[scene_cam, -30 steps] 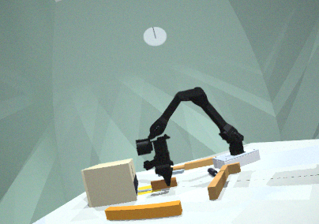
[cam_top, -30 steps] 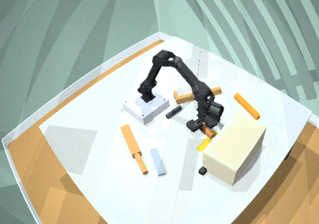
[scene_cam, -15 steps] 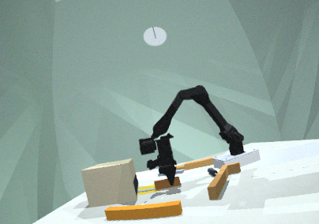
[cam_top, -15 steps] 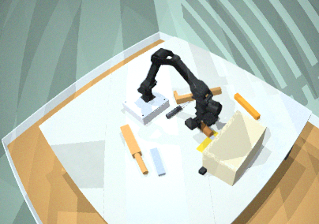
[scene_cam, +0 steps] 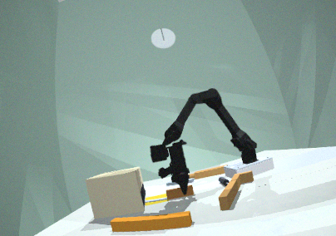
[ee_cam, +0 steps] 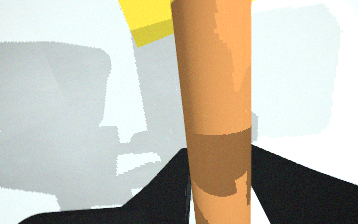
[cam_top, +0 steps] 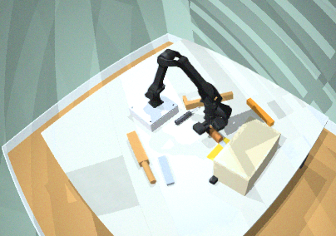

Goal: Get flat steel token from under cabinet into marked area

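My gripper (cam_top: 210, 128) (scene_cam: 184, 191) (ee_cam: 214, 152) points down and is shut on a brown-orange wooden stick (cam_top: 216, 135) (scene_cam: 174, 194) (ee_cam: 215, 75). The stick is roughly level and low over the table; its exact height is unclear. It extends toward the front of the beige cabinet (cam_top: 247, 155) (scene_cam: 114, 193). Yellow marking (cam_top: 214, 152) (scene_cam: 155, 203) (ee_cam: 152, 31) shows on the table between stick and cabinet, partly hidden by the stick in the wrist view. The steel token is not visible in any view, and the vent slots cannot be made out.
An orange bar (cam_top: 260, 111) (scene_cam: 151, 222) lies beside the cabinet. An L-shaped wooden piece (cam_top: 195, 104) (scene_cam: 230, 193) and a dark-handled tool (cam_top: 183, 118) (scene_cam: 224, 181) lie near the arm's base. A wooden paddle (cam_top: 137, 145), blue-grey bar (cam_top: 166, 170) and small black block (cam_top: 213, 179) are also on the table.
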Motion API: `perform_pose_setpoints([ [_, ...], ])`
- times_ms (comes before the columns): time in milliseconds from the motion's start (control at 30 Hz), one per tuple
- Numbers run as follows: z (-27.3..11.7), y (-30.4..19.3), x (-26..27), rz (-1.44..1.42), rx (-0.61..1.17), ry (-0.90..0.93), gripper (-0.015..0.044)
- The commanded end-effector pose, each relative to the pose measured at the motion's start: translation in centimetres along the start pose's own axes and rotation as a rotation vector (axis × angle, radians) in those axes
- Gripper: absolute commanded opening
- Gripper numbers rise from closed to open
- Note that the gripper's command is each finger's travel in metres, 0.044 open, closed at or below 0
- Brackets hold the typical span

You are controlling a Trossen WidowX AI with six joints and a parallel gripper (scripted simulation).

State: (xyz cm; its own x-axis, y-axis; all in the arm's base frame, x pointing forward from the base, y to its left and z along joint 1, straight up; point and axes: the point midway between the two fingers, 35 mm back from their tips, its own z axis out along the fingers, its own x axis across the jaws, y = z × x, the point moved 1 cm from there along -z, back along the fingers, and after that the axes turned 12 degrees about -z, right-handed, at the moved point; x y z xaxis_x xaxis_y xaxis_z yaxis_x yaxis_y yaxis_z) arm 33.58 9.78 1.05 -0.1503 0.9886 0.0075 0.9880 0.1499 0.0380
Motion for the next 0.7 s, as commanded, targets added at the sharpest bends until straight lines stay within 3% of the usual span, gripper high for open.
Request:
perform_pose_setpoints([
  [0,0.1,-0.5,0.1,0.002,0.005,0.0,0.0],
  [667,0.1,-2.7,0.6,0.002,0.006,0.001,0.0],
])
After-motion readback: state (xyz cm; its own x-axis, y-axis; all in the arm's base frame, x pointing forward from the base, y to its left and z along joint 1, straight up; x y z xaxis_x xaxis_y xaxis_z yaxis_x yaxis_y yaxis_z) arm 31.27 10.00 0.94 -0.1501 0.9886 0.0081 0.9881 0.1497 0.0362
